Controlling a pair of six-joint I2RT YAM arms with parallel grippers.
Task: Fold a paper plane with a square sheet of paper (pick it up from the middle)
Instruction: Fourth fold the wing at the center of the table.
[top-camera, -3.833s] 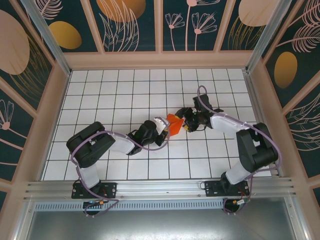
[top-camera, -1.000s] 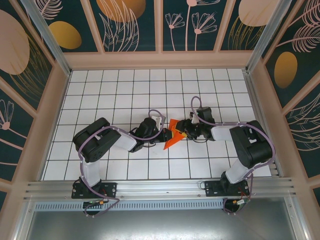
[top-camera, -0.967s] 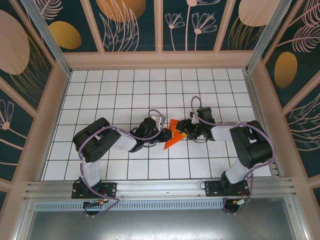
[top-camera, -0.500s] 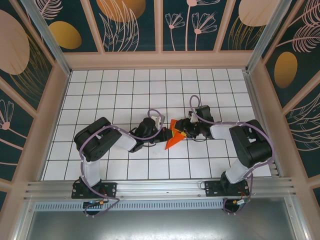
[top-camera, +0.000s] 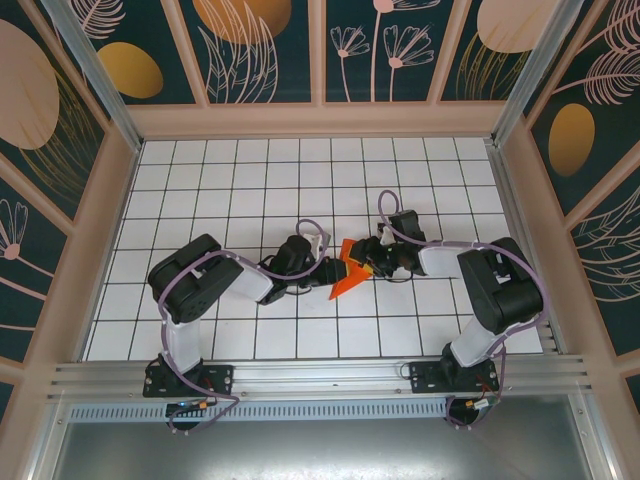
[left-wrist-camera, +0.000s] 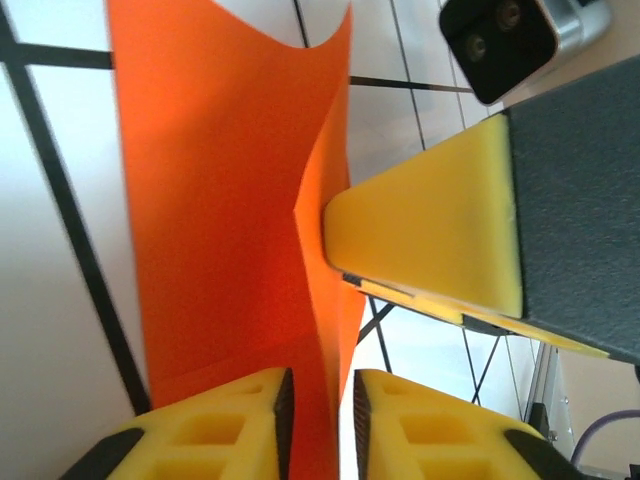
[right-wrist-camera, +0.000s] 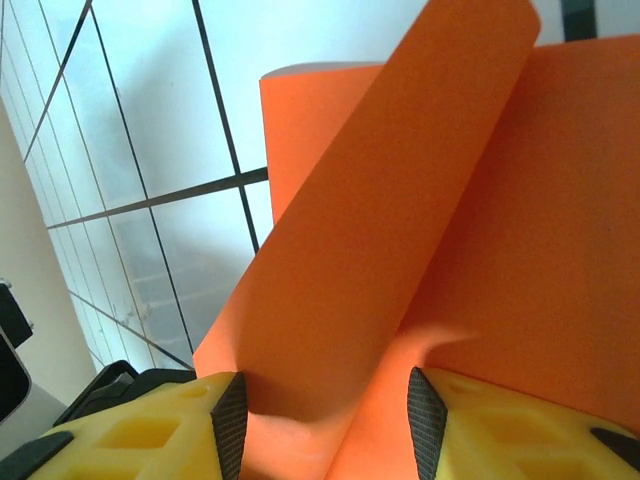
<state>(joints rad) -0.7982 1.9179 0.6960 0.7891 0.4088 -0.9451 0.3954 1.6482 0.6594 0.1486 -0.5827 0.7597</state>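
The orange-red sheet of paper (top-camera: 345, 276) is folded to a pointed shape and is held just above the tiles mid-table, its tip pointing to the near left. My left gripper (top-camera: 333, 267) comes at it from the left. In the left wrist view the paper (left-wrist-camera: 220, 200) runs between the jaws of the left gripper (left-wrist-camera: 322, 420), which stand slightly open, with a sliver of light beside the right pad. My right gripper (top-camera: 369, 262) is half open on the paper's other side. Its pads (right-wrist-camera: 228, 420) stand on either side of a bulging fold of the paper (right-wrist-camera: 400, 200). One yellow right finger (left-wrist-camera: 430, 240) pushes into the crease.
The white tiled table (top-camera: 250, 180) has dark, patterned side walls (top-camera: 110, 230) to left and right and a metal rail (top-camera: 320, 375) along the near edge. Both arms lie low and bent toward the middle.
My left jaws have parted a little around the paper. The right gripper is still part open and has shifted slightly toward the near edge. The paper stays almost in place.
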